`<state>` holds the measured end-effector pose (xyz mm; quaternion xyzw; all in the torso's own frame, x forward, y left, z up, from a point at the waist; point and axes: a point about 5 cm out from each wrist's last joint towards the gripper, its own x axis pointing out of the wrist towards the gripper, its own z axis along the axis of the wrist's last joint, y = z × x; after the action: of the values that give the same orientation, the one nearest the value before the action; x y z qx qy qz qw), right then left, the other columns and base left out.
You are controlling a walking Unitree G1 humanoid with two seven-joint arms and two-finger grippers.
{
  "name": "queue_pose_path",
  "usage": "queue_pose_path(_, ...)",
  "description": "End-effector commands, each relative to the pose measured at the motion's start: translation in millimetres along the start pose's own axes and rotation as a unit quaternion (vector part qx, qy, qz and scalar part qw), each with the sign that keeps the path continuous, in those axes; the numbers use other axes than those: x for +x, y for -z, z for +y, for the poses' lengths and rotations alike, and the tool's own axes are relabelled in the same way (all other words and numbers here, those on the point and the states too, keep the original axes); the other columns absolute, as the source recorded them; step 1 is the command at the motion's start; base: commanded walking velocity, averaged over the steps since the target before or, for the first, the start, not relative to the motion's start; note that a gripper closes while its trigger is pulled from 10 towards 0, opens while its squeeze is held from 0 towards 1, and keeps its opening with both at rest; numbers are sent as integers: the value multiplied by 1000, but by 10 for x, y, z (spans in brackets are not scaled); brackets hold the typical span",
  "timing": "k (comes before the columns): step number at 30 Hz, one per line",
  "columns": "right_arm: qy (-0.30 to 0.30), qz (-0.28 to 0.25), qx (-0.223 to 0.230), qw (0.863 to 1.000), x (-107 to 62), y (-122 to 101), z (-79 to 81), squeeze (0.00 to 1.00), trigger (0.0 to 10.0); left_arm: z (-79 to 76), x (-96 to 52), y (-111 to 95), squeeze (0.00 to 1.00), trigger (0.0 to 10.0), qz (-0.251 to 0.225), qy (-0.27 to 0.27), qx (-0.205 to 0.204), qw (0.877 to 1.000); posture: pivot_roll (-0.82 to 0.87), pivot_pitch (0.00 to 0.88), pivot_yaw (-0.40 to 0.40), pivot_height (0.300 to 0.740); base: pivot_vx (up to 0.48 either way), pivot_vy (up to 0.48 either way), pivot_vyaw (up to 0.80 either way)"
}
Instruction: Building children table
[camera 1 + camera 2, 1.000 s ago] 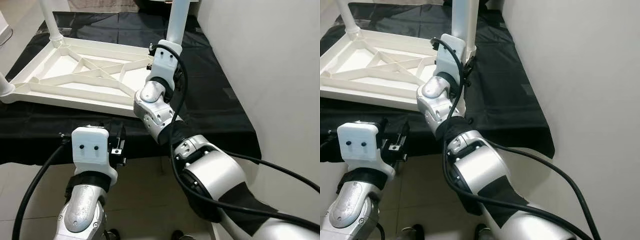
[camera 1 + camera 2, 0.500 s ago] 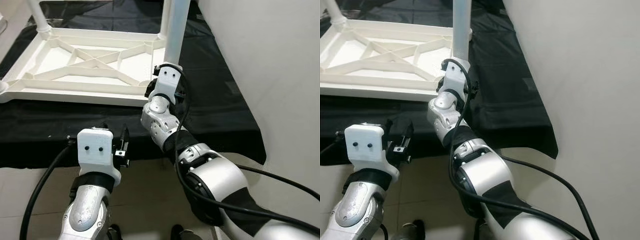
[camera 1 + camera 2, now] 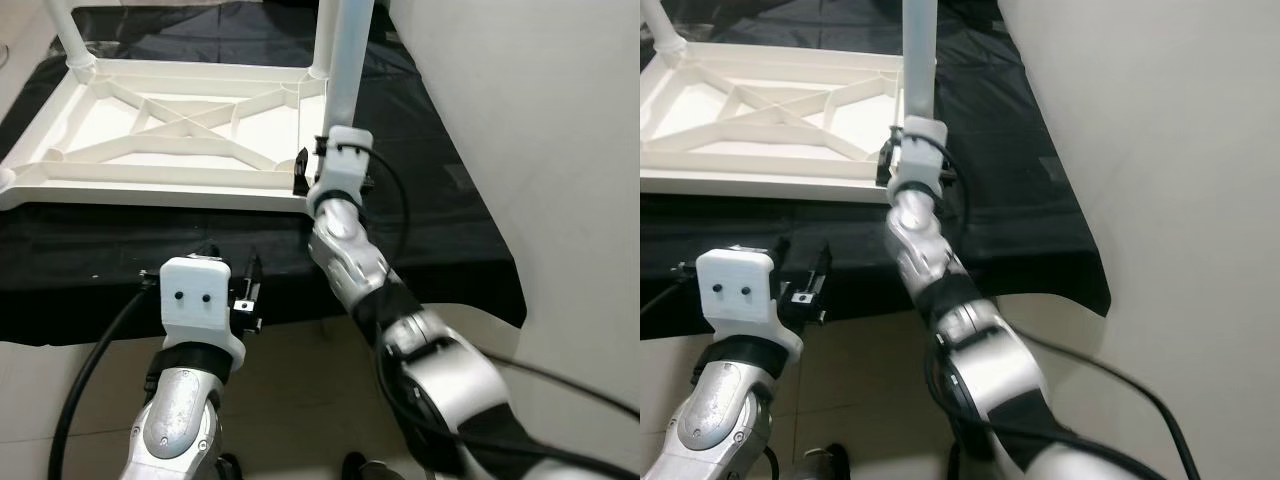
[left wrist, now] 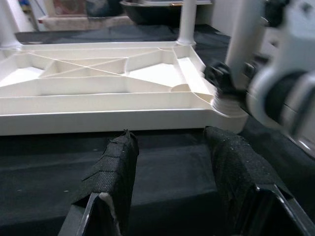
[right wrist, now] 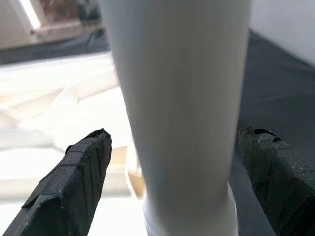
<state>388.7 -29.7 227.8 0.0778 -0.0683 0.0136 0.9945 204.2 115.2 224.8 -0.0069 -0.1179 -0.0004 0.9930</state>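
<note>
The white ribbed tabletop (image 3: 170, 130) lies upside down, right gripper (image 5: 172, 162) spread around its near-right leg (image 3: 343, 60), left gripper (image 4: 172, 167) fingers apart.

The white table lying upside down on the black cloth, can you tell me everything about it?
The white plastic-looking table top lies upside down on the black cloth, its underside showing crossing ribs inside a raised rim. Round white legs stand up from its corners; the near-right white leg sits in its corner socket. The right pincer is open, one black finger on each side of that leg, not pressing it. The left pincer is open too, in front of the table's near edge, apart from it.
</note>
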Motion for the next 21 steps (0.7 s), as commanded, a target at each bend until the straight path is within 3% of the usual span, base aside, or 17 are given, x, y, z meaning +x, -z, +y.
queue_pose_path(1,-24,1,-7,1000,-36,7,17,0,10000,5,-1,35,0,10000,5,1,6,1000,43,172,-40,740,0,0,0)
queue_pose_path(9,-80,3,5,997,-150,46,-123,0,10000,38,23,56,0,10000,2,-1,10,1000,31,152,-39,740,0,0,0)
queue_pose_path(14,-114,17,-29,993,-371,180,-433,0,10000,96,5,120,0,10000,10,-9,13,1000,16,130,-36,740,0,0,0)
queue_pose_path(18,-122,25,-33,992,-448,251,-521,0,10000,125,-11,144,0,10000,16,-16,16,1000,14,120,-37,740,0,0,0)
queue_pose_path(21,-126,38,-41,990,-599,421,-739,0,10000,220,-49,238,0,10000,35,-37,19,999,16,93,-35,740,0,0,0)
